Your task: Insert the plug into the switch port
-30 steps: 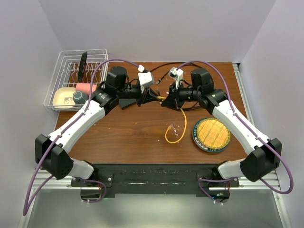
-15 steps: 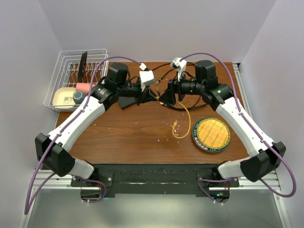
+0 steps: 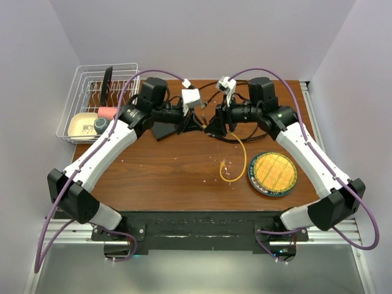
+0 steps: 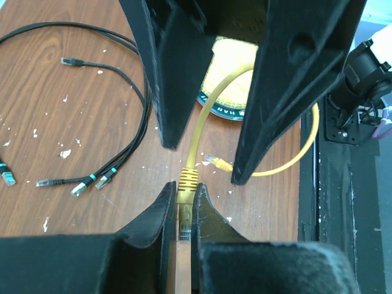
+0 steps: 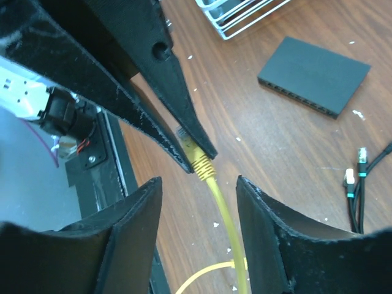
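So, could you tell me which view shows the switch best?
Right wrist: the switch lies whole, its socket row facing the camera. The top view has it partly under the left arm; the left wrist view misses it.

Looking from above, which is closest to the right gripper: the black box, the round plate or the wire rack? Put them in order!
From the right gripper:
1. Black box, just left of it.
2. Round plate, front right.
3. Wire rack, far left corner.

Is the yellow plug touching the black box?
Apart. The right wrist view shows the yellow plug well short of the switch, with bare table between them.
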### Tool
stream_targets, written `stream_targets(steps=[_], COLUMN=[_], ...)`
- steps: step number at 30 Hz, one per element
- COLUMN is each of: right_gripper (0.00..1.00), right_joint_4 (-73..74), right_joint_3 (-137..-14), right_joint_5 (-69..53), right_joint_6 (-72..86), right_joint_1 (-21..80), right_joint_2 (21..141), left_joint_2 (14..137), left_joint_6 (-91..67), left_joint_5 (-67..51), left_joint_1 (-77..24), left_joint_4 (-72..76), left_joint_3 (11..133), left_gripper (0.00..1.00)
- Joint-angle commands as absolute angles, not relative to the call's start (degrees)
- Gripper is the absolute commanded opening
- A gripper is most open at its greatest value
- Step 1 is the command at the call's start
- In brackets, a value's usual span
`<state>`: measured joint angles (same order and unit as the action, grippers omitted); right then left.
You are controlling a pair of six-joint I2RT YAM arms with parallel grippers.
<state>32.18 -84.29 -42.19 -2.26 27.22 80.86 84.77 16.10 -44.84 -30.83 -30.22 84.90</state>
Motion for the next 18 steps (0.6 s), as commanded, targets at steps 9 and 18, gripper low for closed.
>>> stream_targets(steps=[9, 18], right_gripper=[0.35, 0.35], right_joint_4=[33.66, 34.45], right_joint_3=[-85.69, -85.17], right_joint_5=[-43.77, -43.07], right_joint_6=[-3.43, -4.39], right_joint_1=[27.86, 28.04], right_joint_2=[80.95, 80.68], left_joint_2=[89.12, 88.86], left_joint_6=[16.88, 17.14], left_joint_5=[-48.87, -47.99], left_joint_1=[-30.76, -30.76], left_joint_4=[-36.12, -36.39], left_joint_3=[93.87, 94.31], left_gripper=[0.0, 0.0])
